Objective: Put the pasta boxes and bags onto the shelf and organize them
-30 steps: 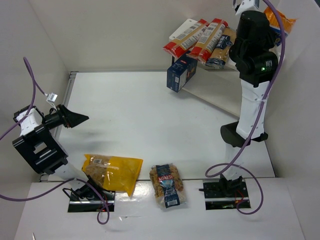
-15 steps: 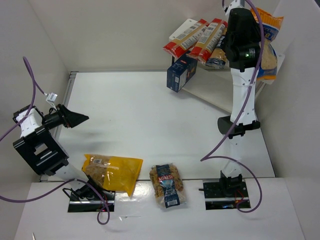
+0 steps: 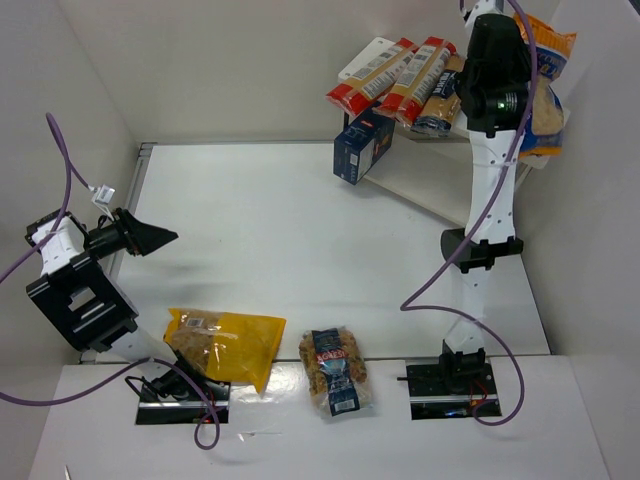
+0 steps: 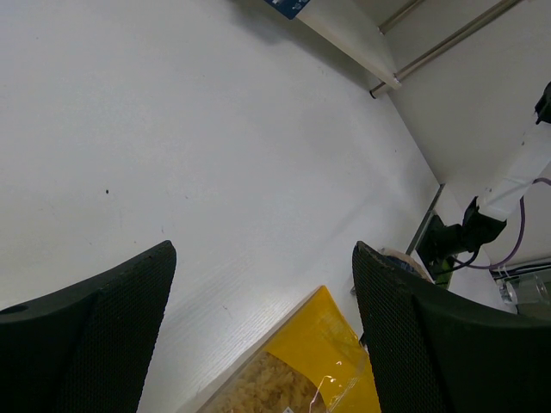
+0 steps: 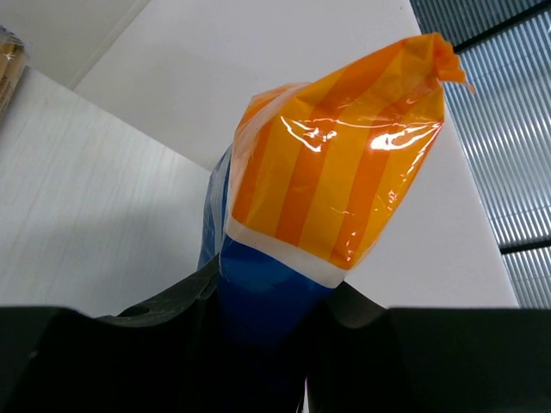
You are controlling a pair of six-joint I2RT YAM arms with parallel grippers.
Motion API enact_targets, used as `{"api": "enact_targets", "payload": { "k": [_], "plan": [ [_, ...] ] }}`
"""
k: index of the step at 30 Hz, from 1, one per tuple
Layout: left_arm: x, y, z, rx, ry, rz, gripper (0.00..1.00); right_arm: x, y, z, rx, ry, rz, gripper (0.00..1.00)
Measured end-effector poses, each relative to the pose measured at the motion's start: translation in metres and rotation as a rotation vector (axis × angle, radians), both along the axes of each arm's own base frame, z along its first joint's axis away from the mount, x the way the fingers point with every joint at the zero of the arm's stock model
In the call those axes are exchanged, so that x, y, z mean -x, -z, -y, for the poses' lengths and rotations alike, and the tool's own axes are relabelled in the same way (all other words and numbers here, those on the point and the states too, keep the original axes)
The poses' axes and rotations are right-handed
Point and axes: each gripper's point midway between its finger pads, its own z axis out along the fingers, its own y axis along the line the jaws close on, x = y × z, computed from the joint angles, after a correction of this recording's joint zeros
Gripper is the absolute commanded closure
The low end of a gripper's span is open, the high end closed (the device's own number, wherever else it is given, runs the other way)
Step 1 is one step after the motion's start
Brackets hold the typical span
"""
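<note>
My right gripper (image 5: 267, 297) is shut on the blue bag with the orange striped top (image 5: 336, 181). It holds that bag (image 3: 548, 80) high at the right end of the white shelf (image 3: 362, 58). Two tan packs with red ends (image 3: 385, 75) and a third pack (image 3: 440, 102) lie on the upper board. The navy box (image 3: 362, 145) leans at the left end of the lower board (image 3: 420, 185). The yellow bag (image 3: 225, 345) and the small clear bag (image 3: 337, 370) lie on the table near the bases. My left gripper (image 3: 150, 238) hangs open above the table, the yellow bag's corner (image 4: 323, 366) below it.
White walls close in the table at the left, back and right. The right arm (image 3: 490, 160) stands tall in front of the shelf's right end. Purple cables loop from both arms. A thin shelf leg (image 4: 430, 56) and the lower board's edge (image 4: 344, 26) show in the left wrist view.
The right arm has moved sideways and slightly down and shifted the blue bag, which now hangs in plain sight beside the shelf's right end. The left arm has not moved.
</note>
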Motion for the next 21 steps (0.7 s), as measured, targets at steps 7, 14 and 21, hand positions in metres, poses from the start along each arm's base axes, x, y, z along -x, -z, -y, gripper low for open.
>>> {"api": "enact_targets", "payload": {
  "k": [7,14,21],
  "plan": [
    [0.000,0.000,0.000,0.000,0.000,-0.001,0.11,-0.017,0.016,0.001,-0.005,-0.009,-0.025,1.00],
    [0.000,-0.001,0.000,-0.002,0.000,0.002,0.11,-0.024,0.018,0.002,-0.013,-0.014,-0.009,0.90],
    [0.001,-0.002,0.001,-0.005,0.000,0.006,0.11,-0.028,0.016,0.000,-0.035,-0.025,0.027,0.33]
  ]
}}
